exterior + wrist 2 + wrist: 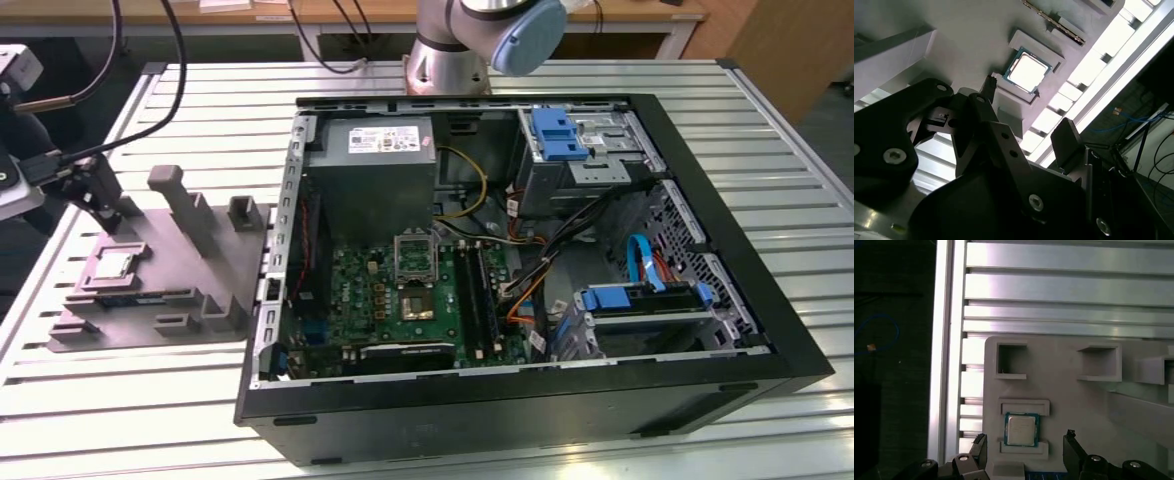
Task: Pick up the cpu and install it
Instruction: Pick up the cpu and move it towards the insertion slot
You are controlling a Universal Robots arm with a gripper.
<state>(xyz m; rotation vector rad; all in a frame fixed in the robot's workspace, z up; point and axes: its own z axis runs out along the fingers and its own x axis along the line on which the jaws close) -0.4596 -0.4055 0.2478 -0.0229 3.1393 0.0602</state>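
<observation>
Fingers (1073, 452) of the black gripper (1025, 439) hang wide and empty, flanking without touching the small square silvery-grey cpu (1021, 430) seated in a pocket of the grey moulded tray (1079, 405); the pick-up step seems in hand, needing a centred, level close on its edges.

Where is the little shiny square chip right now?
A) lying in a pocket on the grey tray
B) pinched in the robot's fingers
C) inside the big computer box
A: the cpu lies flat in a pocket of the grey tray, and the gripper is open, a finger on each side of it, holding nothing.
</observation>
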